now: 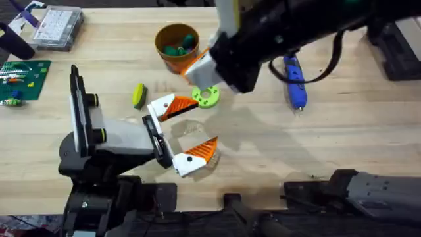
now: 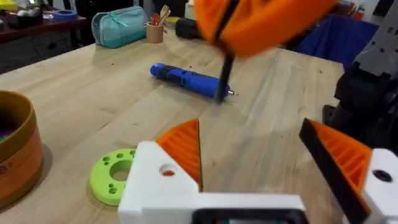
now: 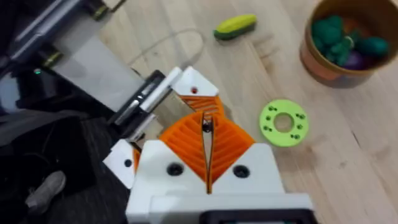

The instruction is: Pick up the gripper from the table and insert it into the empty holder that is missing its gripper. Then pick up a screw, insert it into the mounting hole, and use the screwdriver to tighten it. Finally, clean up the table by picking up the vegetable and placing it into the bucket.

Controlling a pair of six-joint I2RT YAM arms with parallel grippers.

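Right claw (image 3: 207,163): ribbed orange pads pressed together on 1 small dark screw (image 3: 206,125), moving above the holder (image 1: 155,141), seemingly to align it with the mounting hole. Left claw (image 2: 267,155): spread, holding nothing. Smooth yellow-green vegetable (image 1: 139,95) lies on the wooden worktop (image 1: 263,151) near the round orange bucket (image 1: 175,47); blue screwdriver (image 1: 294,81) lies apart.

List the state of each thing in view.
left hand: open, empty
right hand: shut on a dark pin
screwdriver: lying on the table
vegetable: lying on the table, outside the bucket
bucket: upright, holding toys
green disc: flat on the table
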